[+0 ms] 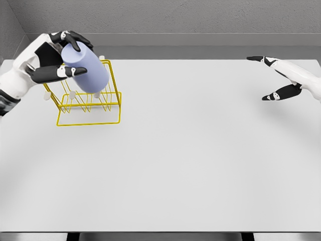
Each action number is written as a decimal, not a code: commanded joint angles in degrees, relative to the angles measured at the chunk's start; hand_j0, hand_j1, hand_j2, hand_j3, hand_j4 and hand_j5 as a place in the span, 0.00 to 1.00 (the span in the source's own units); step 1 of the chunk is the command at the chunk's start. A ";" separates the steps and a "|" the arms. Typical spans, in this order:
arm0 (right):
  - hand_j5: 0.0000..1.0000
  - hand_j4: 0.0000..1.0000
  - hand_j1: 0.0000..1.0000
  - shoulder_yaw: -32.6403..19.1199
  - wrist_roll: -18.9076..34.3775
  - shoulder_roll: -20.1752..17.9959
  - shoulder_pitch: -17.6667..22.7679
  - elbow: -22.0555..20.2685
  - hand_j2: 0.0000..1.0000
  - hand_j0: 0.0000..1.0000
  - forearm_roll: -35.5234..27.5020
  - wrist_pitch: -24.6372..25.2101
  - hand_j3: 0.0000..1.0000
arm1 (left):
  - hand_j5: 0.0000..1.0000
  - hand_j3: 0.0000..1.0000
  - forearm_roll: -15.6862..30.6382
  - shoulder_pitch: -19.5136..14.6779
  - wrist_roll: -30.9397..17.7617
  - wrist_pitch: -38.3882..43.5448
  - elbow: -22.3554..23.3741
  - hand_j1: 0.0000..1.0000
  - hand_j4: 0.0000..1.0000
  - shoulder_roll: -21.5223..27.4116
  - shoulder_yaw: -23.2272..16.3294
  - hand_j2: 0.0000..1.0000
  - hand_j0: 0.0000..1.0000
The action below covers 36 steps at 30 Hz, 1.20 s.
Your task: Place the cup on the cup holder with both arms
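Left fingers: the dark fingers (50, 74) of the left hand (52, 57) curl around the cup, one set across its top, another pressing its near side, so the hand is holding it.
Cup: the pale lavender cup (86, 67) sits in the upper left of the frame, tilted, its closed end pointing up and left into the palm and its body slanting down to the right over the rack.
Cup holder: the yellow wire cup holder (89, 103) stands on the table just below and behind the cup; its upright pegs with white tips show beneath the cup, and the cup's lower end overlaps the wire frame. Whether the cup touches a peg cannot be told.
Left arm: white, entering from the left edge of the frame at mid-upper height.
Right fingers: the fingers (276, 95) of the right hand (281, 75) are spread wide and hold nothing, one pointing left at the top, another angled down and left.
Right arm: white, entering from the right edge in the upper right, well apart from the cup and holder.
Table: the white table (190, 165) fills most of the frame.
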 commanded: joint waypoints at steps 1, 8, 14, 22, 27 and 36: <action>1.00 1.00 1.00 -0.06 -0.03 0.02 0.00 -0.03 1.00 1.00 -0.42 0.09 1.00 | 0.36 0.36 0.32 0.00 0.05 0.08 0.06 0.36 0.36 -0.39 -0.04 0.36 0.36; 1.00 1.00 1.00 -0.06 -0.03 0.02 0.00 -0.03 1.00 1.00 -0.42 0.09 1.00 | 0.36 0.36 0.49 0.79 0.05 0.00 -0.56 0.36 0.36 -0.39 -0.21 0.36 0.36; 1.00 1.00 1.00 -0.06 -0.03 0.11 0.00 -0.03 1.00 1.00 -0.42 0.09 1.00 | 0.36 0.36 0.58 1.58 0.05 0.08 -0.65 0.36 0.36 -0.21 -0.13 0.36 0.36; 1.00 1.00 1.00 -0.06 -0.03 0.02 0.00 -0.03 1.00 1.00 -0.42 0.09 1.00 | 0.88 0.88 0.32 2.02 0.05 -0.09 -0.65 0.88 0.88 -0.12 -0.13 0.88 0.88; 1.00 1.00 1.00 -0.06 -0.03 0.02 0.00 -0.03 1.00 1.00 -0.42 0.09 1.00 | 0.98 0.98 0.32 2.02 0.05 -0.09 -0.65 0.98 0.98 0.14 -0.13 0.98 0.98; 1.00 1.00 1.00 -0.06 -0.03 0.11 0.00 -0.03 1.00 1.00 -0.42 0.09 1.00 | 0.99 0.99 0.23 7.38 0.05 -4.57 -10.66 0.99 0.99 5.67 0.31 0.99 0.99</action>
